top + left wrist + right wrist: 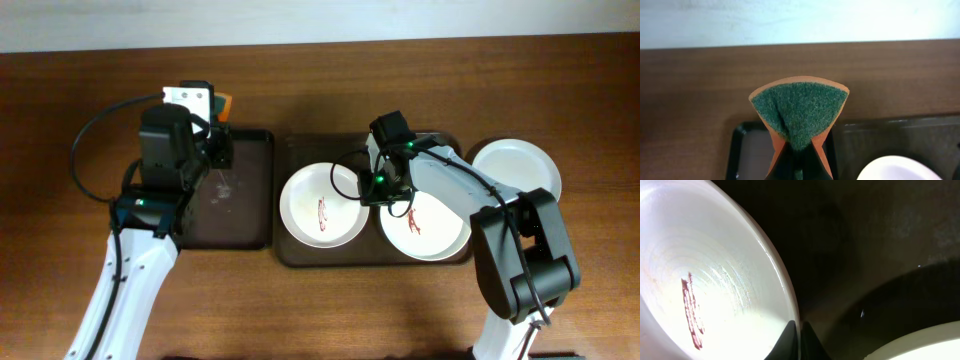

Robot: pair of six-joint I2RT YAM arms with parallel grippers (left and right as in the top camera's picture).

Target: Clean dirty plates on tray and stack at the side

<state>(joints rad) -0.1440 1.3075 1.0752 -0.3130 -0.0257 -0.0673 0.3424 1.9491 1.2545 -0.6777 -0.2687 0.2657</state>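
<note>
Two white plates with red sauce streaks lie on the dark brown tray [300,258], a left plate [305,205] and a right plate [432,238]. A plain plate [512,160] rests on the table to the tray's right. My right gripper [366,186] is shut on the left plate's right rim; the right wrist view shows its fingertips [790,332] pinching that rim, the streaked plate [715,280] to the left. My left gripper [220,125] hovers over the smaller black tray, shut on a green-and-orange sponge [799,112] that folds between its fingers.
The narrower black tray [245,205] lies just left of the brown tray, with wet smears on it. Bare wooden table surrounds both trays. The right arm reaches across the right plate. A wall runs along the table's back edge.
</note>
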